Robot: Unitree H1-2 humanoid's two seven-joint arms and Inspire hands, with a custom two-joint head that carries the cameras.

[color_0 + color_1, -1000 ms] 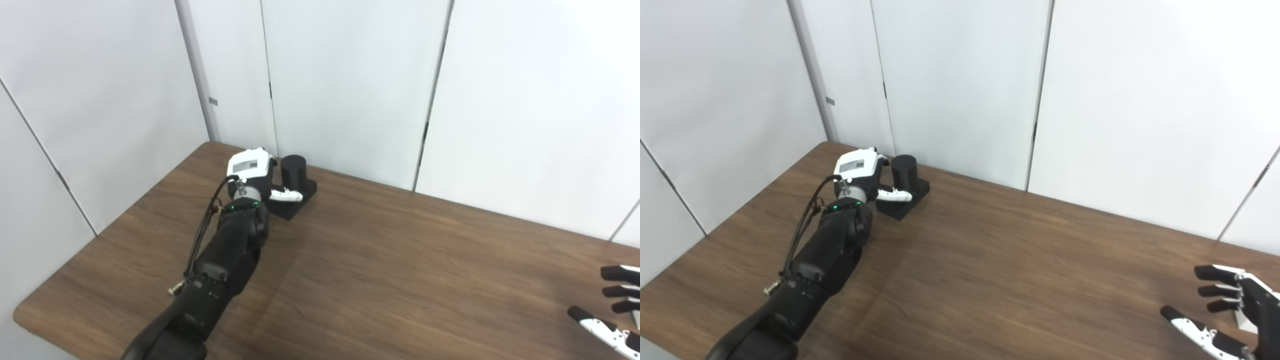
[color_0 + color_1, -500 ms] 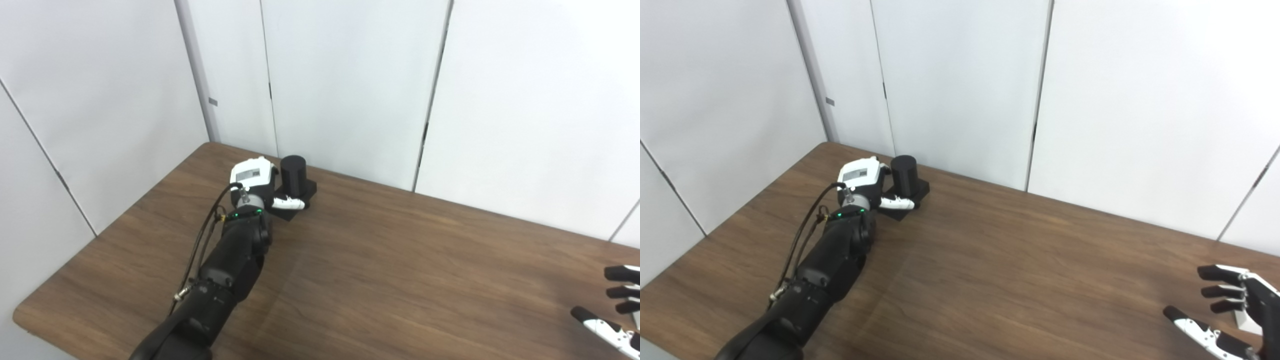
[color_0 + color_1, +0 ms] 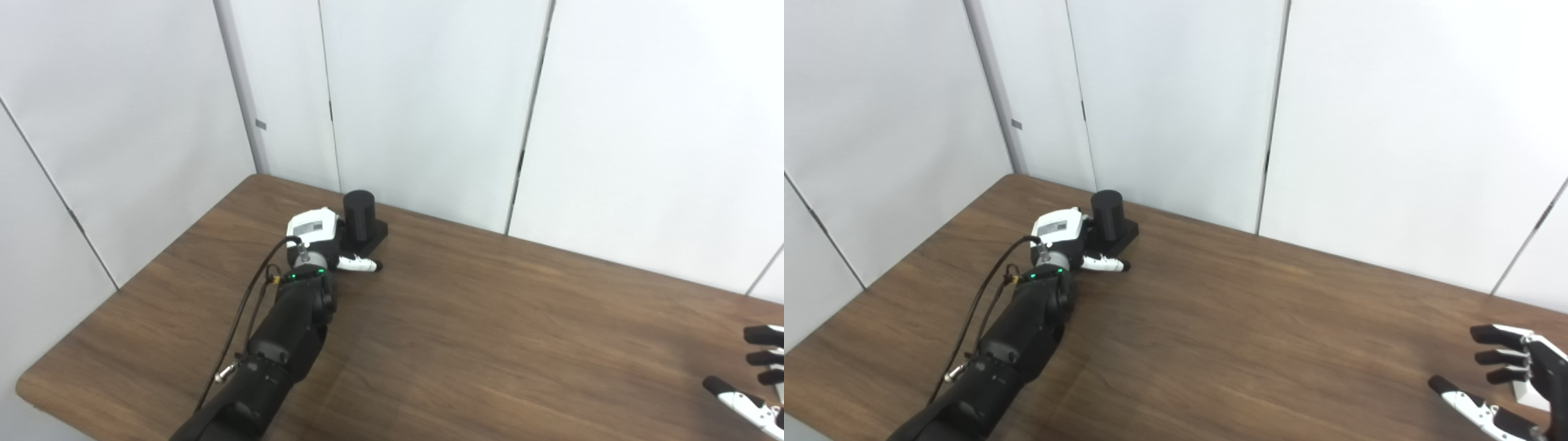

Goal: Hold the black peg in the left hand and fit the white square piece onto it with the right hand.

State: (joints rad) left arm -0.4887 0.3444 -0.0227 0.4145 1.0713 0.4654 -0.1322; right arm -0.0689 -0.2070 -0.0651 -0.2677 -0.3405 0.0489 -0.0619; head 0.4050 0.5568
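Note:
The black peg (image 3: 359, 210) is a short upright cylinder on a square black base (image 3: 378, 232), standing near the table's far left edge. My left hand (image 3: 315, 233) sits right beside it on its left, back of the hand toward the camera. Its thumb (image 3: 359, 264) stretches out low in front of the base and grips nothing; the other fingers are hidden behind the hand. At the bottom right, my right hand (image 3: 1507, 383) is open with its fingers spread. A small white piece (image 3: 1527, 395) shows just behind those fingers, partly hidden.
The brown wooden table (image 3: 490, 318) runs up to white wall panels (image 3: 429, 104) directly behind the peg. The table's left corner and near edge lie close to my left arm (image 3: 282, 343), which has a cable looped along it.
My left hand has come down closer to the table; its thumb is still in front of the base, now lower. The right hand drifted slightly rightward.

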